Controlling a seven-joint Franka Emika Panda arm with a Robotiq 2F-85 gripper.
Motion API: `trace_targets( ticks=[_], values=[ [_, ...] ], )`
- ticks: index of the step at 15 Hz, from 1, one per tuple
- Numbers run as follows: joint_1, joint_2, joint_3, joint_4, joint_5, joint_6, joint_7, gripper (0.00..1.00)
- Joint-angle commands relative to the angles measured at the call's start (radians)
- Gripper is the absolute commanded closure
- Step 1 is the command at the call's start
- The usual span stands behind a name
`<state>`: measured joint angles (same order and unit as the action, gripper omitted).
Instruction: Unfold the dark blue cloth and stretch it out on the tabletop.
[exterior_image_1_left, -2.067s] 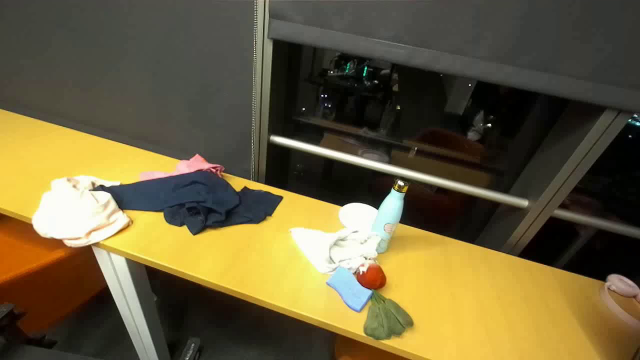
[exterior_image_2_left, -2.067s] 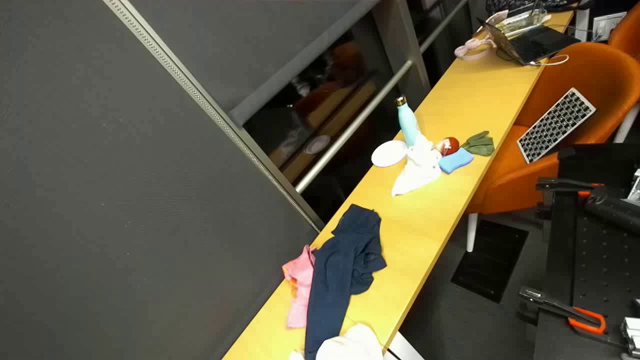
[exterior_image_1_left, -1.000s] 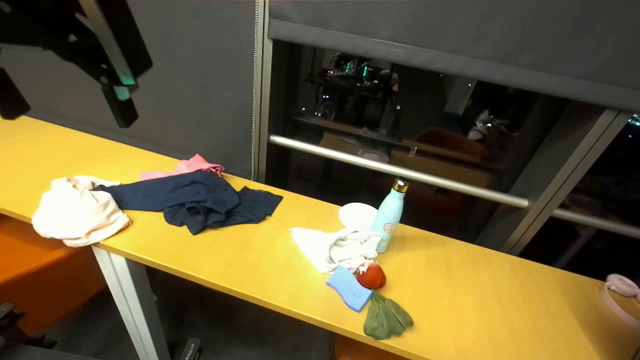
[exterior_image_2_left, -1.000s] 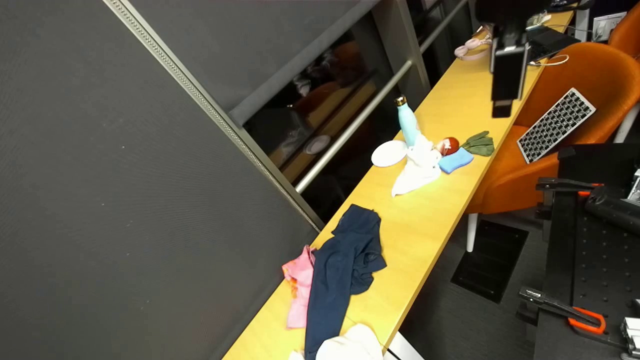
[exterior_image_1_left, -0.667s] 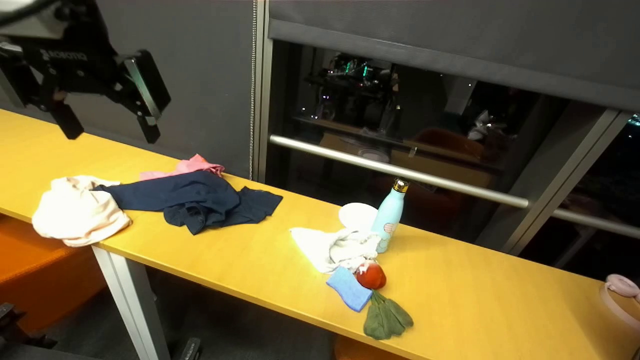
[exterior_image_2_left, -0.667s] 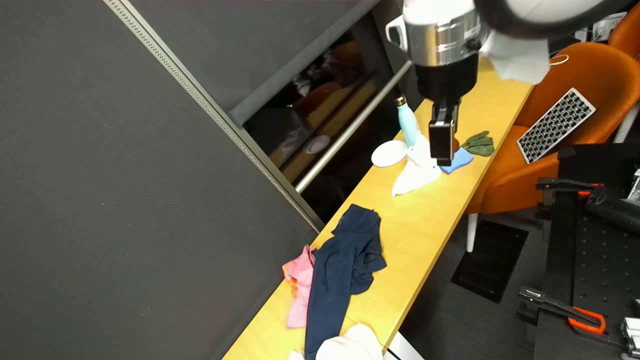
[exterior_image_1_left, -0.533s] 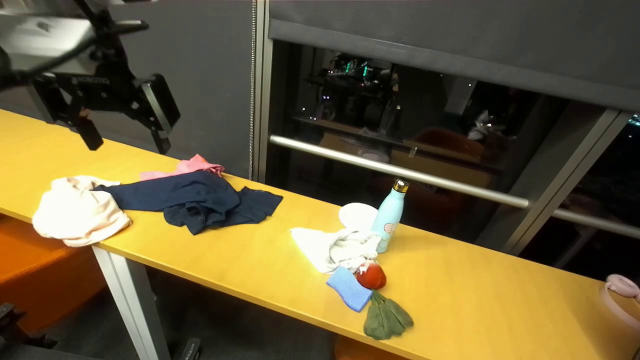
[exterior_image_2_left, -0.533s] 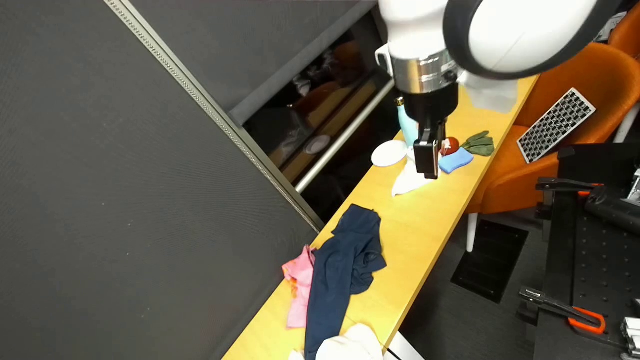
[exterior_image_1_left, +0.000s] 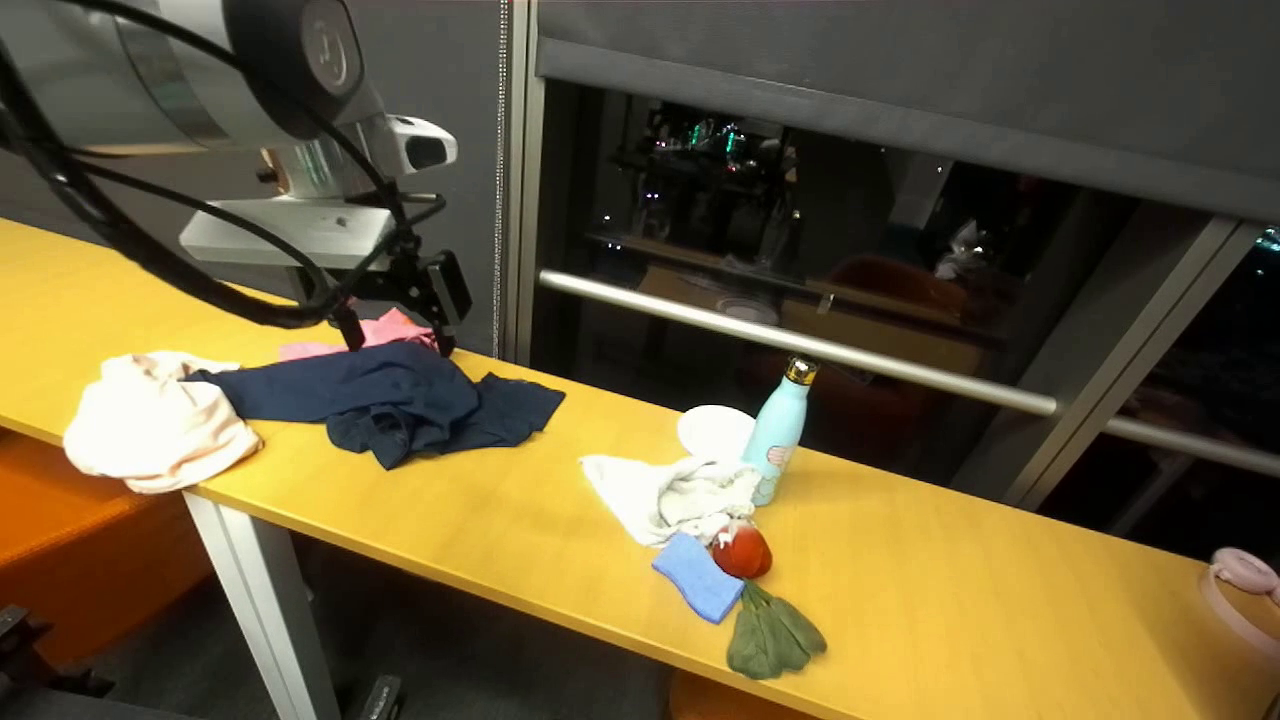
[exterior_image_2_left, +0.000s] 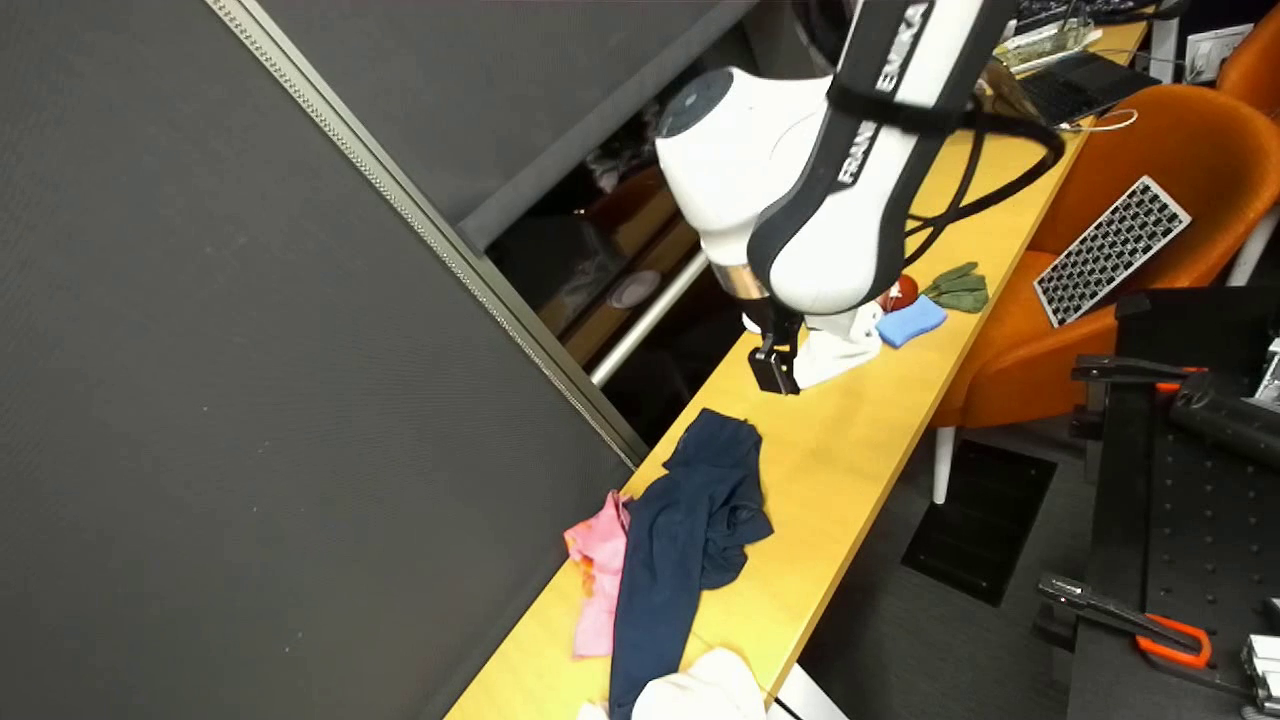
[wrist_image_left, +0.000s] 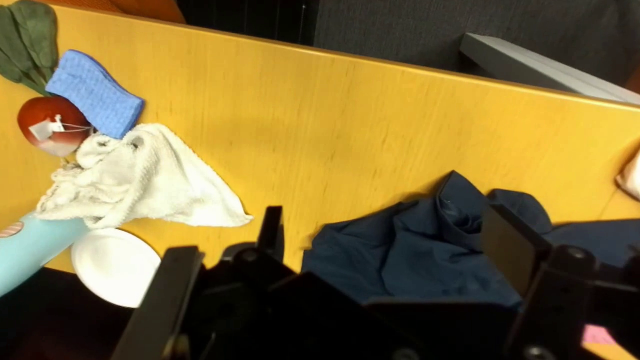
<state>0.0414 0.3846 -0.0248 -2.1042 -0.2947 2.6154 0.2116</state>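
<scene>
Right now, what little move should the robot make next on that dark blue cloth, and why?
Probably lower the open end effector toward the bunched part of the dark blue cloth, ready to pinch a fold. In the wrist view the cloth shows between the spread jaws, yet in an exterior view the fingertips are clear of it, and it lies crumpled on the tabletop.

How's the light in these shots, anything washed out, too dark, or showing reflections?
In both exterior views, the cream-white bundle looks nearly washed out and the dark window carries reflections; in the wrist view, the gripper is mostly near-black with little detail, while the dark blue cloth shows its folds.
</scene>
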Motion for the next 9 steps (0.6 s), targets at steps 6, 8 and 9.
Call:
trace_targets(
  ticks=[6,8,9],
  values=[
    [0.109,0.414,-0.049,0.386,0.039,-0.034,0.017,0.0],
    [0.124,0.498,-0.065,0.482,0.042,-0.049,0.021,0.0],
    [0.129,0.543,-0.068,0.539,0.045,-0.066,0.016,0.0]
  ],
)
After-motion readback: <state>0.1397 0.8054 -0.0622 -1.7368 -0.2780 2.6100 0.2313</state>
